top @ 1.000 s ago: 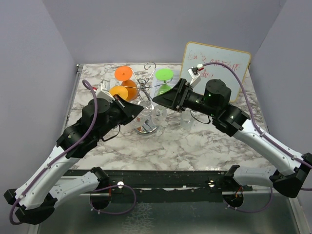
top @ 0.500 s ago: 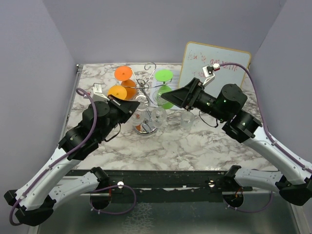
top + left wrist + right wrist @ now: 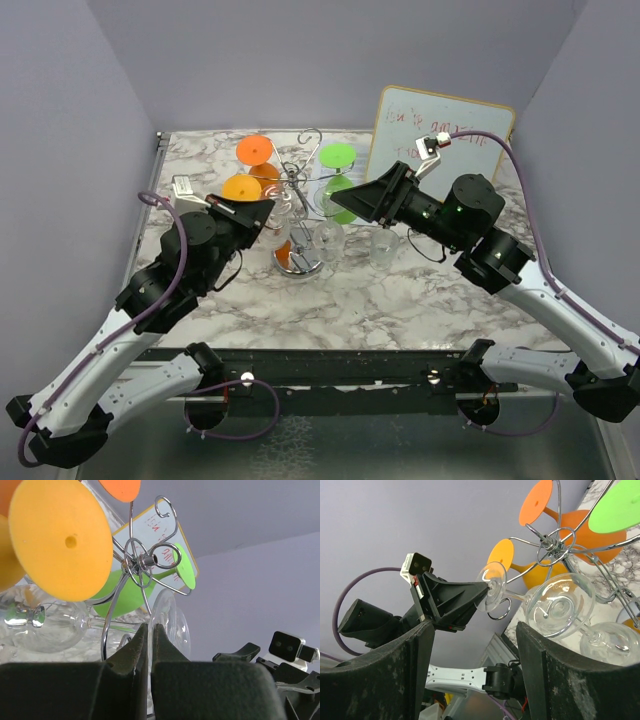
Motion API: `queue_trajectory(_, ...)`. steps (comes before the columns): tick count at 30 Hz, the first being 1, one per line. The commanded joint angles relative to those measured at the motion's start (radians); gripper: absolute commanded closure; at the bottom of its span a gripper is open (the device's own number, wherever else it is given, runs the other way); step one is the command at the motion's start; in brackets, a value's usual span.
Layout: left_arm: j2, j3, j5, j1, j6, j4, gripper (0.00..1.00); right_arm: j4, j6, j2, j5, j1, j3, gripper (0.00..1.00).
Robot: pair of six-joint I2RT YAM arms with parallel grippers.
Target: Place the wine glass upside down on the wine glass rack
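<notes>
Wine glass rack [image 3: 300,180] stands mid-table on the marble table [image 3: 400,300], its chrome loops fanning out from a central hub. From a loop on its 6 o'clock side a clear wine glass [image 3: 560,605] hangs foot up and bowl down. An orange-footed glass [image 3: 254,150] hangs at 11 o'clock of the hub, a yellow-orange-footed glass [image 3: 241,187] at 9 o'clock and a green-footed glass [image 3: 337,154] at 1 o'clock. A whiteboard [image 3: 440,125] leans at the back wall, at 2 o'clock.

The left gripper [image 3: 268,207] comes in from 8 o'clock, with its fingers [image 3: 135,650] pressed flat together and the clear glass's thin foot between them. In the right wrist view its tip sits right at the rim of the clear glass's foot. The right gripper [image 3: 333,192] points at the rack from 3 o'clock. Its pads [image 3: 415,680] are spread wide and empty, and the hanging clear glass shows in the gap beyond them.
</notes>
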Motion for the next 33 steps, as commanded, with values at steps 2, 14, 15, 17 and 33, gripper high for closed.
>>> queue_trajectory(2, -0.065, -0.014, -0.066, 0.002, -0.043, 0.043, 1.0, 0.023, -0.014, -0.001, 0.026, 0.002, -0.009, 0.29)
queue_trajectory(14, -0.118, -0.013, -0.049, 0.001, -0.039, 0.003, 1.0, 0.02, -0.005, 0.002, 0.03, 0.002, -0.017, 0.29)
queue_trajectory(15, -0.12, -0.011, -0.044, 0.002, -0.038, -0.002, 1.0, 0.018, -0.007, 0.002, 0.031, 0.002, -0.017, 0.29)
queue_trajectory(17, -0.123, -0.009, -0.022, 0.0, -0.024, -0.008, 1.0, 0.013, -0.01, 0.004, 0.034, 0.002, -0.018, 0.29)
queue_trajectory(33, -0.052, 0.017, 0.142, 0.001, 0.081, -0.004, 1.0, -0.017, -0.03, -0.02, 0.091, 0.002, -0.043, 0.29)
